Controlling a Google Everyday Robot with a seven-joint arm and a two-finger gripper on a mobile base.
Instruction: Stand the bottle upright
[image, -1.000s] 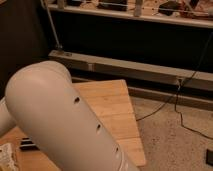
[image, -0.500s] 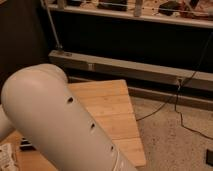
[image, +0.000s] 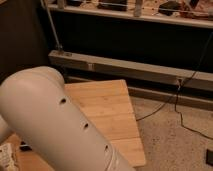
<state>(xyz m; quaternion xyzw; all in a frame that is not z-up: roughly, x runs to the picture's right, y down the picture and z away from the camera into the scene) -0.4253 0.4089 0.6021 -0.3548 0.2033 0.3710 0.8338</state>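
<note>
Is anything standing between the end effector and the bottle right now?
Cannot tell: the end effector is out of view. The robot's pale grey arm fills the lower left, hiding much of the light wooden table. Only a sliver of a whitish item with dark print, probably the bottle, shows at the left edge beside the arm.

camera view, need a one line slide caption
White arm fills the foreground over a wooden table, speckled floor at right; gripper out of view.

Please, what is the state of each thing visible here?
Small whitish bottle with dark printed label: mostly cut off at the edge; upright or lying, cannot tell.
Large white robot arm: covers much of the table.
Light wooden table: partly hidden by the arm.
Gripper: out of view.
</note>
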